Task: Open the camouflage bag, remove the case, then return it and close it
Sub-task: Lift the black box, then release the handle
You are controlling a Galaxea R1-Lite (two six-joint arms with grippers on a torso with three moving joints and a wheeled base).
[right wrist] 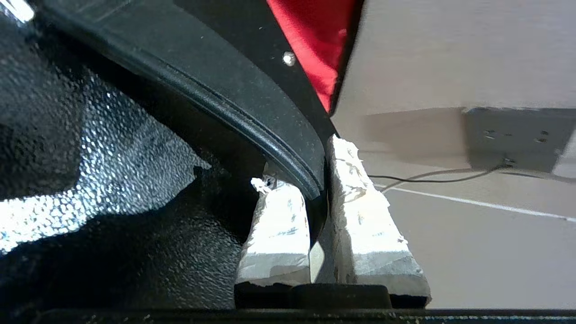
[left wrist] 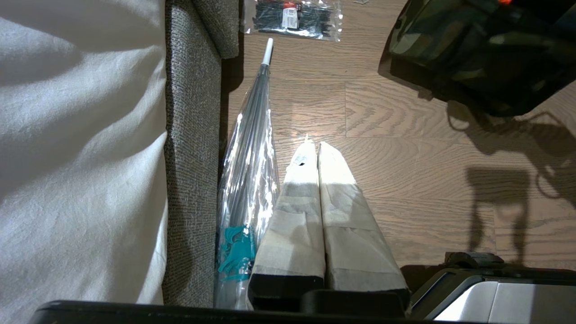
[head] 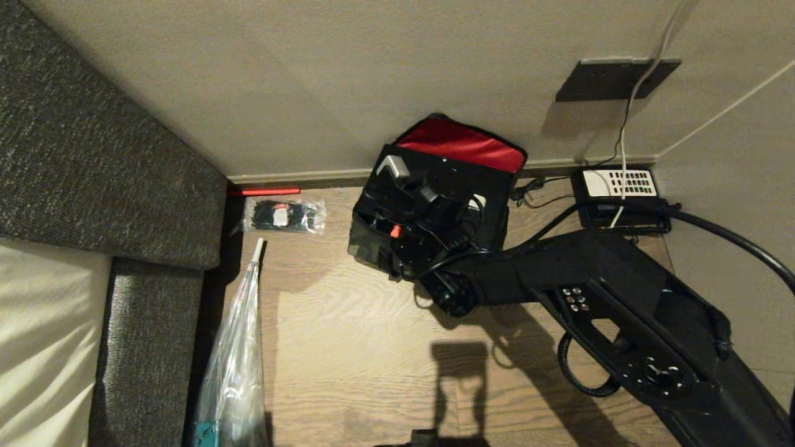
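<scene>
Currently the right gripper [right wrist: 317, 189] is clenched on the case's handle [right wrist: 234, 103], a stiff black bar pinched between its taped pads. Just beyond it, the case [head: 428, 214] sits in the open camouflage bag [head: 366, 239] on the floor, red lid lining [head: 463, 144] leaning on the wall behind. Judgement: hard, textured shell, likely weighty; soft bag may drag along, so the handle's middle is the sound hold. Left gripper [left wrist: 318, 155] parked, pressed together, well apart.
</scene>
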